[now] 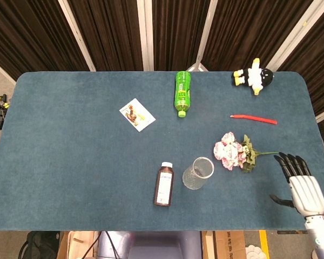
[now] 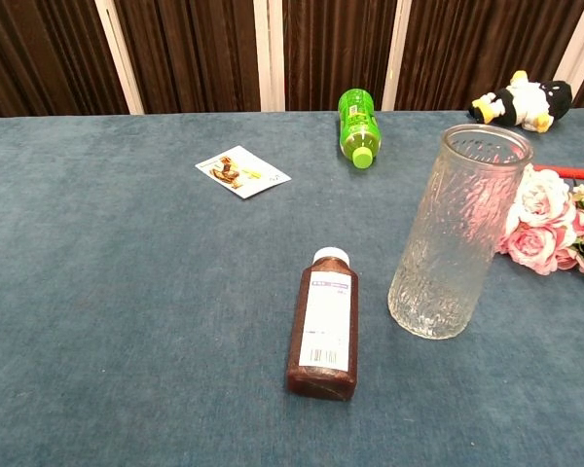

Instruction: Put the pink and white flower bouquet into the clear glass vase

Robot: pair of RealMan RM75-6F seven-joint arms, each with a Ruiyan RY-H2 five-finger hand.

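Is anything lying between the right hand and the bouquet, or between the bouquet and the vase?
Nothing visible. The right hand is open, just right of the bouquet stem tip, with no visible gap between them. The vase stands upright just left of the blooms, nothing between them.
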